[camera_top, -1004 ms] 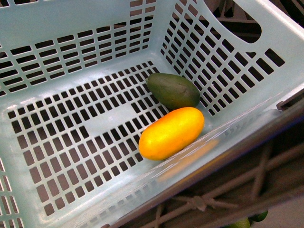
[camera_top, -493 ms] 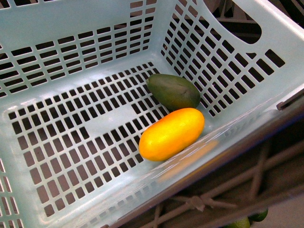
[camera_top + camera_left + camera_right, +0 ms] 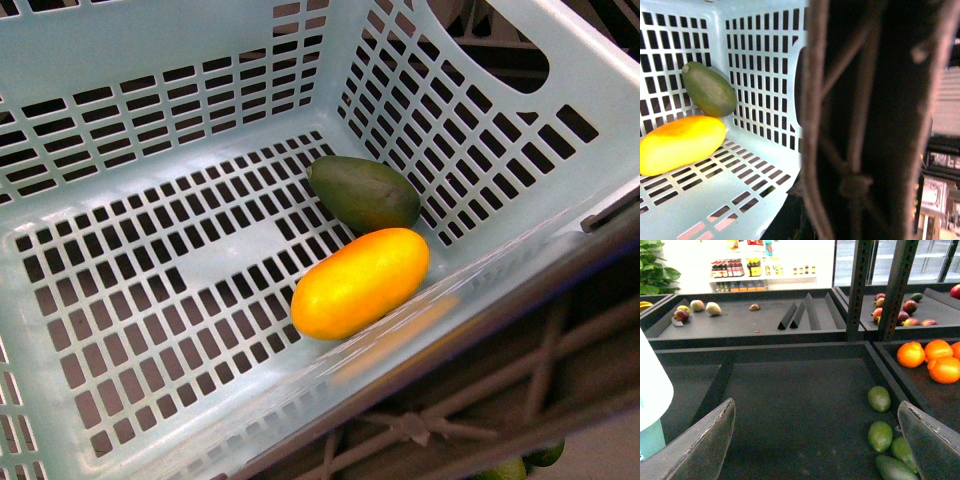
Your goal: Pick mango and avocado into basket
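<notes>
The pale turquoise basket point(image 3: 120, 60) fills the front view. The yellow-orange mango point(image 3: 360, 282) lies on its slotted base against the near wall. A dull green avocado point(image 3: 363, 193) lies just behind the mango, touching it, in the corner. Both also show in the left wrist view: mango point(image 3: 680, 144), avocado point(image 3: 709, 89), basket wall point(image 3: 762, 75). The left gripper is shut on the basket; its finger is the blurred brown shape in the left wrist view. My right gripper point(image 3: 815, 440) is open and empty above a dark produce bin.
In the right wrist view, several green avocados point(image 3: 880, 436) lie in the dark bin point(image 3: 790, 405) near one finger. Oranges point(image 3: 930, 360) fill the neighbouring bin. A dark shelf post point(image 3: 860, 290) and far trays of mixed fruit stand behind.
The basket and the fruit in it have barely shifted; nothing else has visibly changed.
</notes>
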